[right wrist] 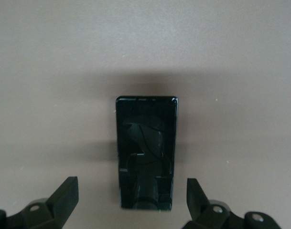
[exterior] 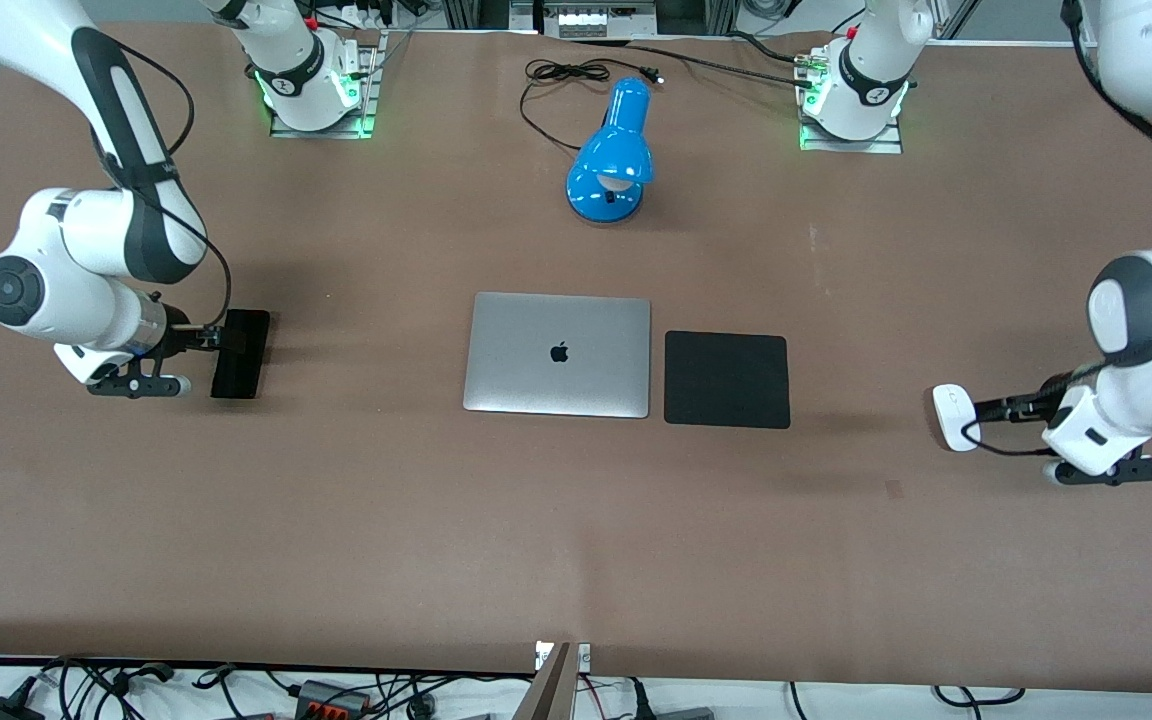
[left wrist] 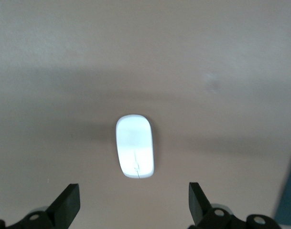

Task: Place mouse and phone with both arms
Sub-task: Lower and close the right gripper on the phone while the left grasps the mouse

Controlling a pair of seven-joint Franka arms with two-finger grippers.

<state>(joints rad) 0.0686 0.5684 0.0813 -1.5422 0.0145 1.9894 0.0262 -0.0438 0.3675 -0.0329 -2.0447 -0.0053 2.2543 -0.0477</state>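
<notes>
The white mouse [exterior: 955, 416] lies on the brown table toward the left arm's end. My left gripper [exterior: 998, 408] is open and empty well above the table near it. In the left wrist view the mouse [left wrist: 134, 151] lies ahead of the gripper [left wrist: 134, 202], clear of both fingers. The black phone [exterior: 240, 353] lies flat toward the right arm's end. My right gripper [exterior: 208, 340] is open and empty well above its edge. In the right wrist view the phone [right wrist: 146, 148] reaches in between the spread fingers of the gripper [right wrist: 132, 200] without touching them.
A shut silver laptop [exterior: 558, 353] lies mid-table with a square black pad [exterior: 726, 379] beside it, toward the left arm's end. A blue desk lamp [exterior: 614, 155] with a black cord [exterior: 566, 75] stands farther from the front camera.
</notes>
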